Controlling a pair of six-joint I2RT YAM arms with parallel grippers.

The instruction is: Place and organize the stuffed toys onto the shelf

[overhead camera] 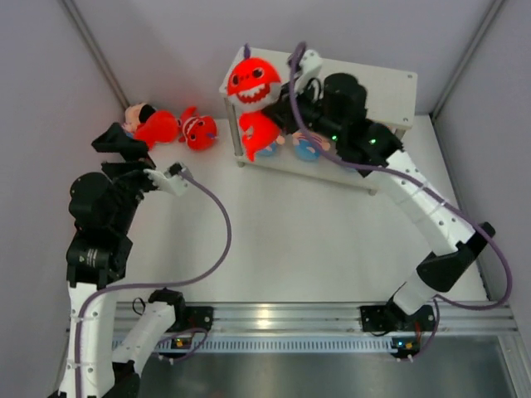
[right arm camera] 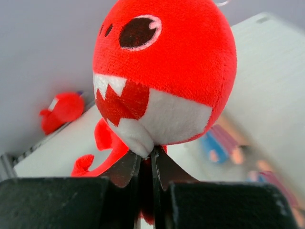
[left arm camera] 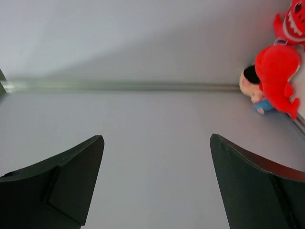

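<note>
At the shelf's [overhead camera: 390,87] left end, the right gripper [right arm camera: 147,155] pinches shut on a red shark [right arm camera: 181,62]: round plush head, dark eyes, jagged white teeth. Left gripper [left arm camera: 156,138] gapes wide over the table [left arm camera: 143,119].

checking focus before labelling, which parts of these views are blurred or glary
right wrist: red shark sharp, shelf and dolls behind it blurred; left wrist: its fingers dark and soft-edged, corner toys clear; top external: glare on the metal rail at the near edge

We see white links and black joints on the left arm [overhead camera: 99,240] and right arm [overhead camera: 419,211] — purple cables [overhead camera: 222,240] trail both.
</note>
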